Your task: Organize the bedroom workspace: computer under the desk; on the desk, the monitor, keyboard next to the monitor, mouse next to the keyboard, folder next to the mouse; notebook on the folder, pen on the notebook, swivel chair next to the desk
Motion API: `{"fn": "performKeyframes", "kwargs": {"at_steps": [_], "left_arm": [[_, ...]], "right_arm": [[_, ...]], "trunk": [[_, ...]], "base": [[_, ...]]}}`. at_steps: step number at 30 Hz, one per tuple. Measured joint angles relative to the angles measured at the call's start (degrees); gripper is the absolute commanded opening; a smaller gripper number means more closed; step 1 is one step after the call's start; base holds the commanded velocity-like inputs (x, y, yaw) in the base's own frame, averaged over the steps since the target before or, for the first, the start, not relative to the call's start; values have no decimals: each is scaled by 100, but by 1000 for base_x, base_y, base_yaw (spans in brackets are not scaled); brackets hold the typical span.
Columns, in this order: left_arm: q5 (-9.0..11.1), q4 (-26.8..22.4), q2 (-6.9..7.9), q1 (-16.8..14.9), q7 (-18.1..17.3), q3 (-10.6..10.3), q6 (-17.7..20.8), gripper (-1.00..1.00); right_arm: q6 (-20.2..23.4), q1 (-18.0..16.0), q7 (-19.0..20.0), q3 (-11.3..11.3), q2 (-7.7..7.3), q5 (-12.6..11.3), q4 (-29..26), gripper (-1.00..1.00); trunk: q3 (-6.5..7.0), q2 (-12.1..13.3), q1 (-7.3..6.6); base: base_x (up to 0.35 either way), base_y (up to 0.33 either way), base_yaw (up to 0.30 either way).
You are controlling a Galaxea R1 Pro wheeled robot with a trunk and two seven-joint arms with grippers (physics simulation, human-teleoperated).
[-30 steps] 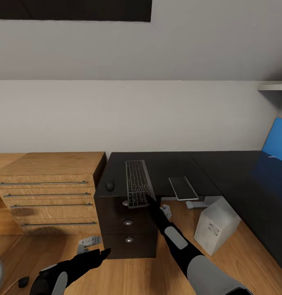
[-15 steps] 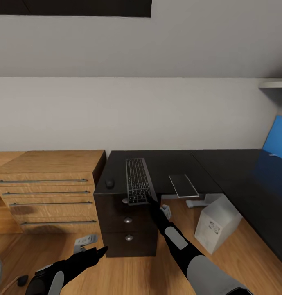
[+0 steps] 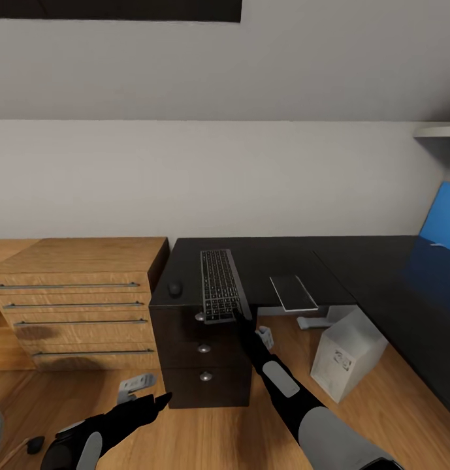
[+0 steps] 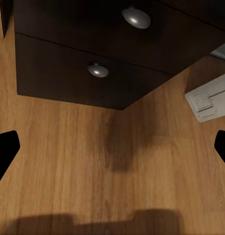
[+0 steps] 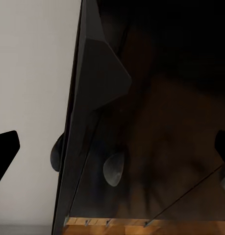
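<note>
The left gripper (image 3: 160, 399) hangs low, jaws spread and empty. On the tabletop (image 3: 283, 258), the mouse (image 3: 175, 288) lies left of the keyboard (image 3: 220, 285). The right gripper (image 3: 240, 318) has stayed at the keyboard's overhanging near end; its jaws' state I cannot tell. Placement looks nearly finished.

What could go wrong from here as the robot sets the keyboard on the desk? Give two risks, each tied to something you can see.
1. The keyboard juts past the desk front edge above the drawers, so it might tip off once the right gripper lets go.
2. The mouse lies close beside the keyboard near the desk's edge; sliding the keyboard sideways could knock it off.
</note>
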Motion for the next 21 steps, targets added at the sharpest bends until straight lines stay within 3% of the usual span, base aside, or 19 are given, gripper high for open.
{"fn": "performKeyframes", "kwargs": {"at_steps": [9,21], "left_arm": [[-15,16,5,0,-2,0,-34,100],[-27,33,2,-1,6,0,-25,100]], "right_arm": [[0,0,3,-1,0,1,0,100],[-7,0,9,-1,0,1,-9,100]], "trunk": [[0,0,-1],[18,40,-22]], "base": [[97,57,0],[9,5,0]]}}
